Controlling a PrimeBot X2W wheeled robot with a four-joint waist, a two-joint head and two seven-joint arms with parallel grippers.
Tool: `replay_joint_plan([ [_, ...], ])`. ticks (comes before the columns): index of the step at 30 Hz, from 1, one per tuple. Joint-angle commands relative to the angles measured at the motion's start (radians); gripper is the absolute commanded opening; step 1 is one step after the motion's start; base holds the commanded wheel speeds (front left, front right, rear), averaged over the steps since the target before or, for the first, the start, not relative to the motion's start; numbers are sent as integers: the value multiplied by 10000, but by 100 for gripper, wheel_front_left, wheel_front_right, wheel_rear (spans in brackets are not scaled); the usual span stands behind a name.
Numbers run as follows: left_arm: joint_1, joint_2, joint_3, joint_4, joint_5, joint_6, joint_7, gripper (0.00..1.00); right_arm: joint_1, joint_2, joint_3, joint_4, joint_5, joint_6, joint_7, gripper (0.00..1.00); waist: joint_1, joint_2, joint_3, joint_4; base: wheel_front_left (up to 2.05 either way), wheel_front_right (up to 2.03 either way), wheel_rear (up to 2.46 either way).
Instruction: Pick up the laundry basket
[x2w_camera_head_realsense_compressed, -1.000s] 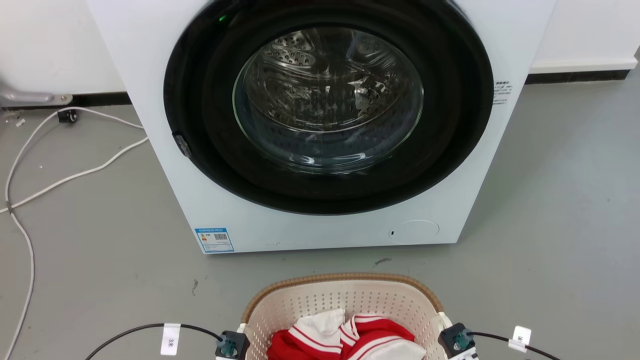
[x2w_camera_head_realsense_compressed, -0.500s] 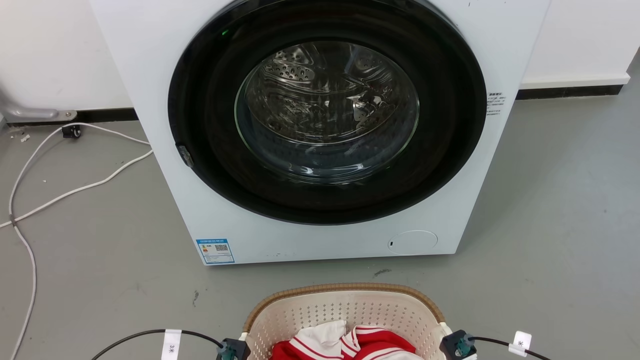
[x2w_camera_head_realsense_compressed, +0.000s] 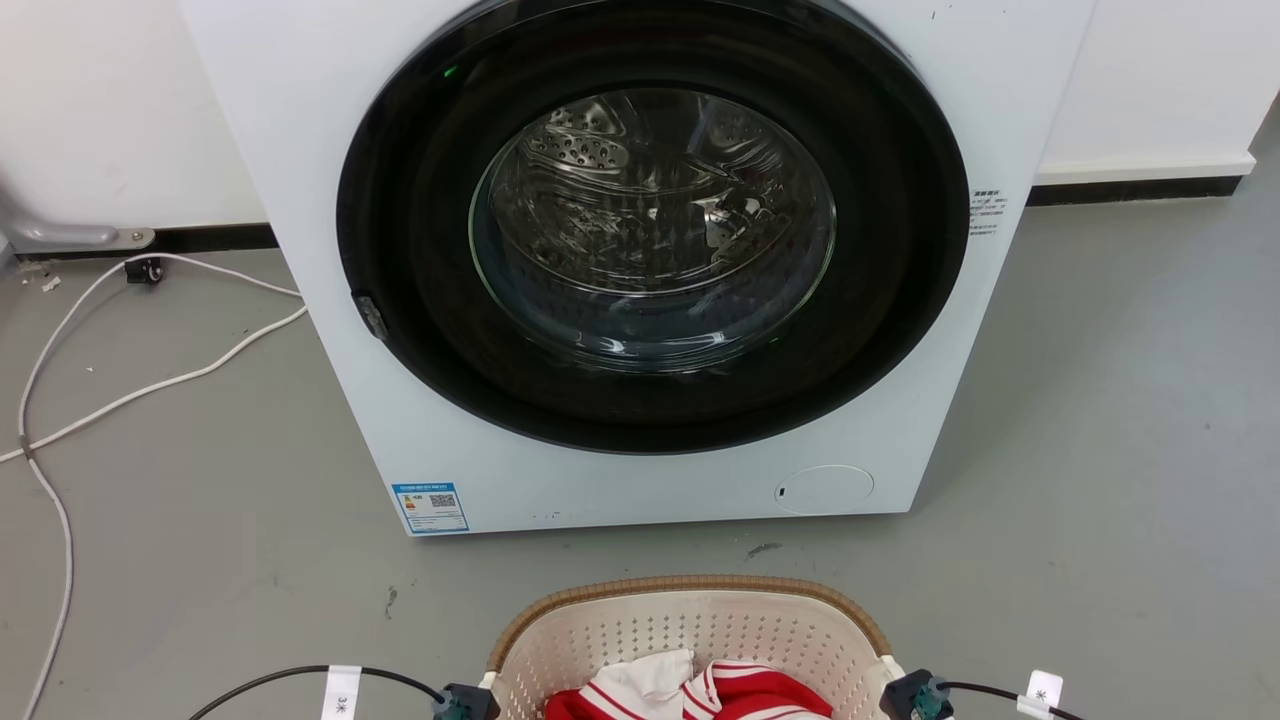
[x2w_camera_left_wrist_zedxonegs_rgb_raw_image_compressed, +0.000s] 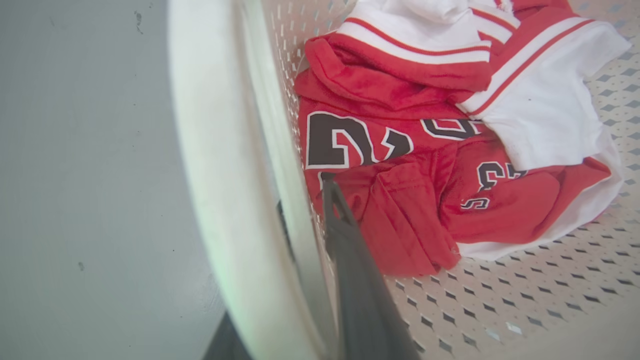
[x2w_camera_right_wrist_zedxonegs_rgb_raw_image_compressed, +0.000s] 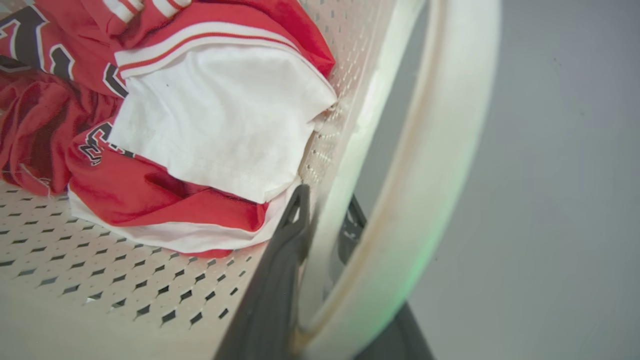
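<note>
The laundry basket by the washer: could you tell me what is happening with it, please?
The robot is gripping the laundry basket on both sides. The left gripper and right gripper each straddle a side wall, one finger inside, one outside. Red and white clothes lie inside. The washer stands ahead; whether the basket is off the floor is unclear.

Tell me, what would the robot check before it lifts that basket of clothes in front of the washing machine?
1. Left pincer clamps the laundry basket wall, one finger each side: ok.
2. Right pincer clamps the opposite wall the same way: ok.
3. Red and white clothes lie inside the basket: ok.
4. No cloth pinched under the inner fingers: cannot tell.
5. A strip of floor separates the basket from the washer: ok.
6. White cables lie far left, apart from the basket: ok.
</note>
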Motion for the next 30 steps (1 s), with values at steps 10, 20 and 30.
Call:
replay_joint_plan([
  [10,-6,45,-321,-30,-345,-44,-255,0,119,28,257,89,170,129,-41,0,0,-1,-26,-2,0,0,0],
  [20,-7,40,-508,25,-685,-44,-320,0,121,28,331,108,289,129,-37,0,0,-1,-24,-4,0,0,0],
  [30,-20,69,-671,75,-1009,-44,-365,0,146,26,390,117,415,128,5,0,0,-1,-49,-15,0,0,0],
])
